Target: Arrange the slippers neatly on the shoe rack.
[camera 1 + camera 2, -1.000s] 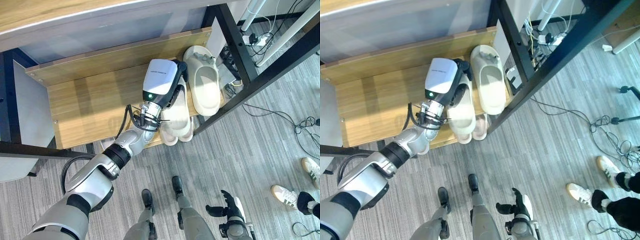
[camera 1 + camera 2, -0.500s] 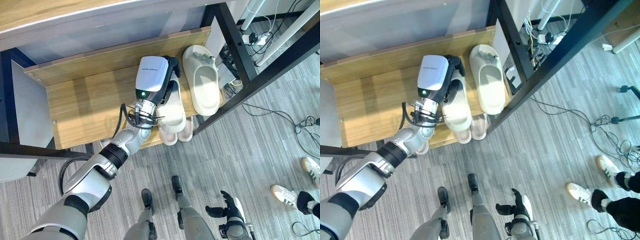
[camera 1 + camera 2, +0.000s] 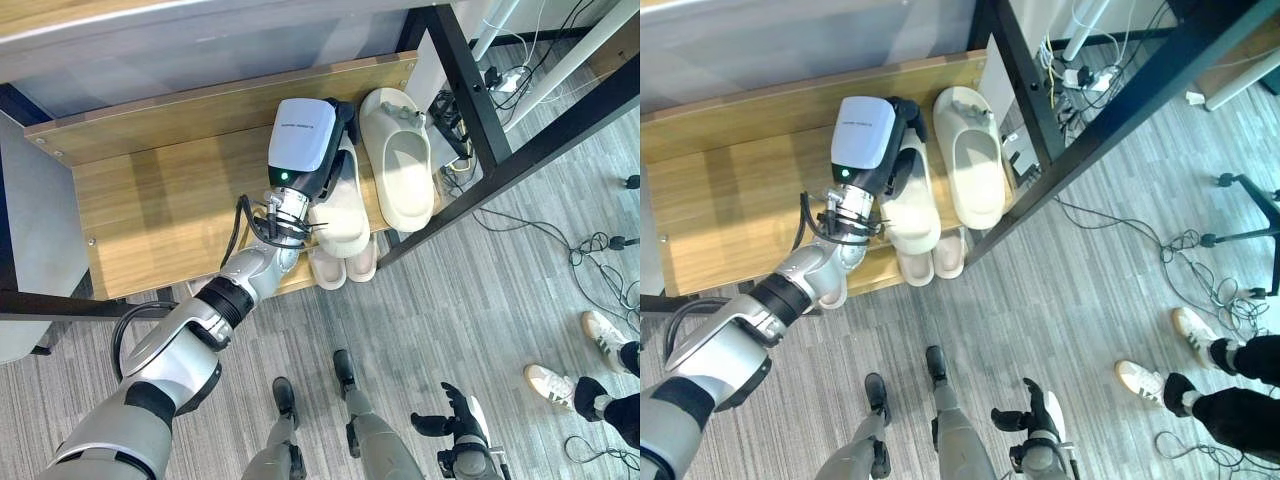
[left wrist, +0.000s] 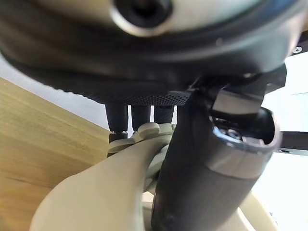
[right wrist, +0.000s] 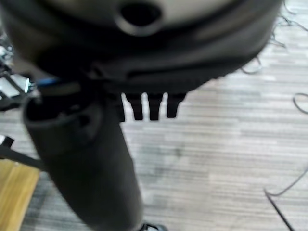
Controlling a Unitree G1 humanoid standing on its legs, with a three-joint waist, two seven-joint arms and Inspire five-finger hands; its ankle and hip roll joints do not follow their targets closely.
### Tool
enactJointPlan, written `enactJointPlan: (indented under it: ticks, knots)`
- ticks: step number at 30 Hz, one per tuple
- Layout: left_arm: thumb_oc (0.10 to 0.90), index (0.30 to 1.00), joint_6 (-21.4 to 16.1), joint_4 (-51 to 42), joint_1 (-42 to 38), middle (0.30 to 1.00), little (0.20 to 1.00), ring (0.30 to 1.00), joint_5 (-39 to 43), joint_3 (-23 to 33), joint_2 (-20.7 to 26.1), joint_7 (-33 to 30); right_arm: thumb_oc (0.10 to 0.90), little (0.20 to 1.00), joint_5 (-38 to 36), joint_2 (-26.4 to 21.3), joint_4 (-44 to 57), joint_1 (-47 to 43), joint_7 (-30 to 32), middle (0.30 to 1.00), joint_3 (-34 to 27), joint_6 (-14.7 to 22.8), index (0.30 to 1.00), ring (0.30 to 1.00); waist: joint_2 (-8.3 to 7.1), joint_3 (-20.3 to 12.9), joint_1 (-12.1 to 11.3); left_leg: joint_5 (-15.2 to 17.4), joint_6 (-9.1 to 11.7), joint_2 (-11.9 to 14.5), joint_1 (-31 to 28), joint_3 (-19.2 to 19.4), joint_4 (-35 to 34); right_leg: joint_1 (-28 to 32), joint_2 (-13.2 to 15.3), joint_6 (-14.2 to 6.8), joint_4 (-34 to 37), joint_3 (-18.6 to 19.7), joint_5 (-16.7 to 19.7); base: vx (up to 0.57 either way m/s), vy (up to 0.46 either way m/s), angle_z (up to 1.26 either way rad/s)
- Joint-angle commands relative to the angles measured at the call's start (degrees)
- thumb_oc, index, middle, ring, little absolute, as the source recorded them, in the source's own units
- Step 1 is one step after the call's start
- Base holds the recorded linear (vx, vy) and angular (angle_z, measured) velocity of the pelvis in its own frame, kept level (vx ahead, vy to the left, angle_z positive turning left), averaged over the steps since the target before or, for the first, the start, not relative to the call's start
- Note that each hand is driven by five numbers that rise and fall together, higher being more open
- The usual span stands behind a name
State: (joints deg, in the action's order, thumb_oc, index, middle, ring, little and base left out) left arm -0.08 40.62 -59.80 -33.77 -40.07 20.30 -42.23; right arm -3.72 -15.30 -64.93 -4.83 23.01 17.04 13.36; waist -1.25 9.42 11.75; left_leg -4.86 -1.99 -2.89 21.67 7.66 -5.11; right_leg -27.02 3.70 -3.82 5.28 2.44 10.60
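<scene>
My left hand (image 3: 343,128) is shut on a cream slipper (image 3: 340,212) that lies lengthwise on the wooden shelf (image 3: 160,210) of the shoe rack. In the left wrist view its fingers (image 4: 140,114) and thumb (image 4: 207,168) curl round the slipper (image 4: 96,192). A matching cream slipper (image 3: 398,165) lies on the shelf just to the right, parallel and close beside it. My right hand (image 3: 457,415) hangs low over the floor, fingers relaxed and holding nothing.
Toes of a pale pink pair (image 3: 342,266) stick out from a lower level under the shelf edge. Black frame bars (image 3: 470,80) cross at the right. Cables (image 3: 590,250) lie on the grey floor, and a person's white shoes (image 3: 560,385) stand far right. The shelf's left half is bare wood.
My left hand has drawn the held slipper a little left and further back onto the shelf, so its heel now overhangs the edge only a little. The camera has shifted slightly too.
</scene>
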Motion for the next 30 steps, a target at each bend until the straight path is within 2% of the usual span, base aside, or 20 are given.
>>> enactJointPlan:
  ticks: [1, 6, 13, 23, 30]
  knots:
    - [0.8, 0.9, -1.68, 2.92, -11.69, 0.9, 0.9, 0.9, 1.03, 2.94, -2.55, -2.73, 0.8, 0.9, -1.36, -5.49, -0.82, 1.6, 2.78, 0.9, -1.62, 0.54, 0.9, 0.9, 2.3, -0.07, -1.2, 2.68, 4.0, 1.47, 0.77, -2.6, 0.11, 1.32, 1.31, -5.05, -0.92, -1.01, -3.53, 0.0, 0.0, 0.0]
    - [0.8, 0.9, -1.92, -1.9, -9.25, 0.9, 0.9, 0.9, 0.96, 5.37, -2.18, -3.45, 0.8, 0.9, -1.29, -4.69, -0.15, 2.63, 2.33, 0.9, -1.53, 0.77, 0.9, 0.9, 2.29, -0.21, -1.46, 2.83, 4.01, 1.37, 0.17, -3.01, 0.11, 2.0, 1.26, -4.86, -1.02, -1.16, -3.88, 0.0, 0.0, 0.0]
    - [0.8, 0.9, -5.09, -9.42, -5.83, 0.9, 0.9, 0.9, 0.83, 5.43, -2.07, -1.24, 0.8, 0.9, -1.16, -4.6, -0.3, 1.1, 2.06, 0.9, -1.67, 0.15, 0.9, 0.9, 1.97, -0.33, -2.32, 3.05, 4.02, 1.41, -0.69, -3.22, 0.11, 2.76, 1.27, -4.72, -1.1, -1.58, -4.13, 0.0, -0.001, 0.01]
    - [0.8, 0.9, -7.93, -14.6, -1.06, 0.9, 0.9, 0.9, 5.14, 7.25, -3.81, 3.23, 0.8, 0.9, -0.91, -3.88, -0.58, 1.3, 1.25, 0.9, -2.0, -1.41, 0.9, 0.9, 1.78, -0.43, -3.23, 2.84, 3.92, 1.38, -1.59, -3.19, 0.11, 3.54, 1.31, -4.41, -1.21, -1.54, -4.24, 0.0, -0.001, 0.0]
    - [0.8, 0.9, -8.45, -13.9, -0.08, 0.9, 0.9, 0.9, 7.72, 7.64, -5.33, 5.36, 0.8, 0.9, -1.47, -3.73, -1.04, 0.89, 0.76, 0.9, -2.41, -2.27, 0.9, 0.9, 1.96, -0.34, -3.77, 2.4, 3.97, 1.23, -1.56, -3.44, 0.11, 3.53, 1.31, -4.24, -1.3, -1.73, -4.14, -0.02, -0.011, 0.01]
